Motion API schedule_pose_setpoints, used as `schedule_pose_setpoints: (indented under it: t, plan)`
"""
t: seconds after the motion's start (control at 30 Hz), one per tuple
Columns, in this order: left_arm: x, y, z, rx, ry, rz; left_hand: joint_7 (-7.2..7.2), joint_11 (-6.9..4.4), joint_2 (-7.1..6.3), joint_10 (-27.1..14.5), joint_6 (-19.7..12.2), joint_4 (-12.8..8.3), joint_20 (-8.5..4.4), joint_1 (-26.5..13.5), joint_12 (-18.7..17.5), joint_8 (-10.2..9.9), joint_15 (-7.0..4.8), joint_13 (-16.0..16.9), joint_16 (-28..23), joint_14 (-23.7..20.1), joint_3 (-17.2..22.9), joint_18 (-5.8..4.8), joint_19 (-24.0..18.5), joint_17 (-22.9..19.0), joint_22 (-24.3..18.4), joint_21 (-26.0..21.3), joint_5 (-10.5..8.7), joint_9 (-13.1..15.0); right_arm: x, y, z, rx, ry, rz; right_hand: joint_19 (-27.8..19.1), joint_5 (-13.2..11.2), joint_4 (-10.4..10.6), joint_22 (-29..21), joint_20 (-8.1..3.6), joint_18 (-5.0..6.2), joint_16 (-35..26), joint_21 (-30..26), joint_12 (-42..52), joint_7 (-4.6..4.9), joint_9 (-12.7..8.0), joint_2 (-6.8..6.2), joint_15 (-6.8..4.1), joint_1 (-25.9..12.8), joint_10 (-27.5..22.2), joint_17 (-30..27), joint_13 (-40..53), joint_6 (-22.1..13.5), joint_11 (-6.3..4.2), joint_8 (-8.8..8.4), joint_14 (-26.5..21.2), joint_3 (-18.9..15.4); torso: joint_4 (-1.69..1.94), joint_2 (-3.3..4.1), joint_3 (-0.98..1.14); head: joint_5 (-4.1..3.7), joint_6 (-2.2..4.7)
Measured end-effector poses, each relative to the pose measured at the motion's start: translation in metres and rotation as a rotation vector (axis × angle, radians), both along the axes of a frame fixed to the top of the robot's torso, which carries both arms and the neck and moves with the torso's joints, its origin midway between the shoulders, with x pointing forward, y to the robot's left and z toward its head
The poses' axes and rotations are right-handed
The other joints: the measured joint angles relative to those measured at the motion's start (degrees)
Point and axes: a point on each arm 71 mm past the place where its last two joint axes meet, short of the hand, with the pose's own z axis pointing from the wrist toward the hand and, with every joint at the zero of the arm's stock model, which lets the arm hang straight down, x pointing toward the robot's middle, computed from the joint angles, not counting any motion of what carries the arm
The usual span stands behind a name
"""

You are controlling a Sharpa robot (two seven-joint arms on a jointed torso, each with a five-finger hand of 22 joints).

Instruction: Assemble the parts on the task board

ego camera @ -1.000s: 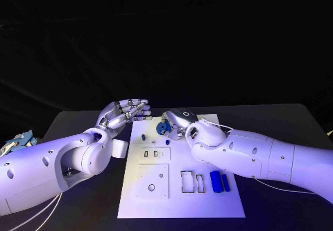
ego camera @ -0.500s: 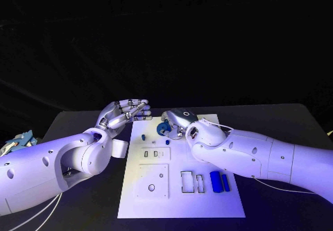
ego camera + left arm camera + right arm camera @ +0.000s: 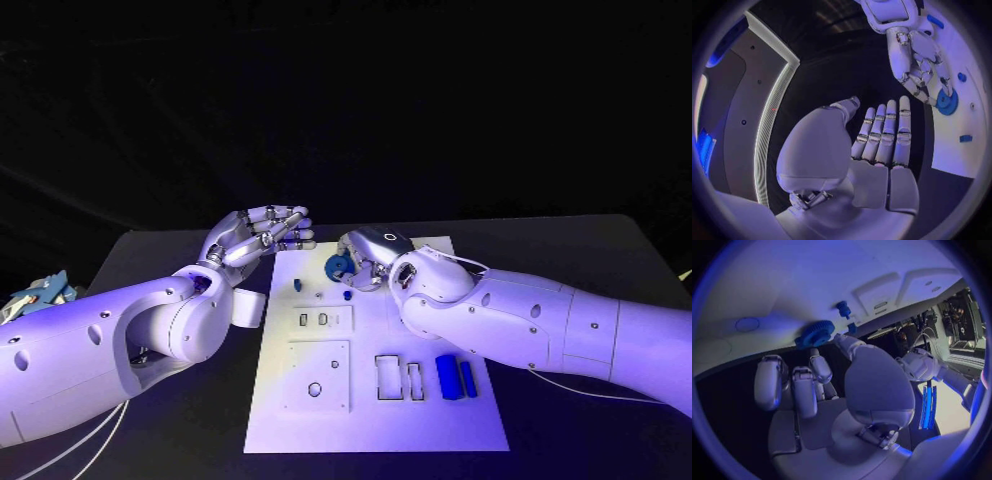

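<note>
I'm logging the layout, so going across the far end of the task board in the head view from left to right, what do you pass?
Left hand held just off the task board's left edge → small blue peg → blue gear → right hand, fingers at the gear.

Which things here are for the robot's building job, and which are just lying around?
For the job: task board; blue gear, touched by the right hand; small blue peg; two blue bars; left hand, holding nothing.

Just lying around: blue-and-white object at the table's left edge.
</note>
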Motion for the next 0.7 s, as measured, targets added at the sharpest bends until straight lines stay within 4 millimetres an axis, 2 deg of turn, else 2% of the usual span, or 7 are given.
schedule_pose_setpoints:
  t: [0.1, 0.2, 0.27, 0.33, 0.7]
  plan:
    - [0.0001, -0.0003, -0.0001, 0.000, 0.001, -0.001, 0.00, 0.00, 0.00, 0.0, 0.0, 0.0, 0.00, 0.0, -0.2, 0.0, 0.00, 0.0, -0.1, 0.0, 0.0, 0.00, 0.0, 0.0, -0.1, 0.0, 0.00, 0.0, 0.0009, -0.0012, -0.0012, -0.004, 0.015, -0.004, 0.0, 0.5, 1.0, 0.1, 0.00, 0.00, 0.2, 0.0, 0.0, 0.00, -0.2, 0.21, 0.00, -0.9, 0.0, 0.0, 0.1, 0.0, 0.00, -0.09, 0.0, -0.3, 0.01, 0.02, 0.00, 0.00, -0.03]
    - [0.0002, -0.0003, -0.0002, 0.000, 0.001, -0.002, 0.00, 0.00, 0.00, 0.0, 0.0, 0.0, 0.00, 0.0, -0.2, 0.0, 0.00, 0.0, -0.1, 0.0, 0.0, 0.00, 0.0, 0.0, -0.1, 0.0, 0.00, 0.0, 0.0028, -0.0028, -0.0029, -0.013, 0.031, -0.014, 0.0, 0.5, 1.9, 0.1, 0.00, 0.00, 0.3, 0.0, 0.0, 0.33, -0.8, 0.53, 0.03, -1.4, 0.0, 0.0, 0.1, -1.0, 0.01, -1.48, 0.0, -1.0, 0.02, 0.02, 0.00, 0.02, -0.04]
    - [0.0002, -0.0004, -0.0002, 0.000, 0.001, -0.002, 0.00, 0.00, 0.00, 0.0, 0.0, 0.0, 0.00, 0.0, -0.2, 0.0, 0.00, 0.0, -0.1, 0.0, 0.0, 0.00, 0.0, 0.0, -0.1, 0.0, 0.00, 0.0, 0.0035, -0.0031, -0.0032, -0.017, 0.039, -0.016, 0.2, 0.4, 2.3, 0.2, 0.23, 0.00, 0.5, 0.0, 0.0, 0.74, -1.4, 0.53, 0.61, -1.4, -0.3, 0.0, 0.1, -2.4, 0.31, -2.74, 0.0, -1.4, 0.02, 0.03, -0.01, 0.03, -0.07]
    - [0.0002, -0.0005, -0.0002, 0.000, 0.001, -0.003, 0.00, 0.00, 0.00, 0.0, 0.0, 0.0, 0.00, 0.0, -0.1, 0.0, 0.00, 0.0, -0.1, 0.0, 0.0, 0.00, 0.0, 0.0, -0.1, 0.0, 0.00, 0.0, 0.0041, -0.0030, -0.0029, -0.020, 0.045, -0.018, 0.2, 0.4, 2.5, 0.4, 0.22, 0.00, 0.5, 0.0, 0.0, 0.89, -2.0, 0.53, 0.61, -1.4, -0.1, 0.0, 0.2, -3.0, 0.50, -3.37, 0.0, -1.5, 0.04, 0.03, -0.02, 0.02, -0.07]
    - [0.0003, -0.0001, -0.0003, 0.000, 0.002, -0.002, 0.00, 0.00, 0.00, 0.0, 0.0, 0.0, 0.00, 0.0, -0.1, 0.0, 0.00, 0.0, -0.1, 0.0, 0.0, 0.00, 0.0, 0.0, 0.0, 0.0, 0.00, 0.0, 0.0020, -0.0088, -0.0060, -0.046, 0.082, -0.023, 0.4, 0.4, 2.6, 1.0, 0.41, -0.01, 0.5, 0.0, 0.8, 0.80, -2.2, 0.53, 0.61, -1.4, 0.2, 0.0, 1.1, -2.8, 0.79, -3.61, 0.0, -1.6, 0.09, 0.03, -0.03, 0.01, -0.18]
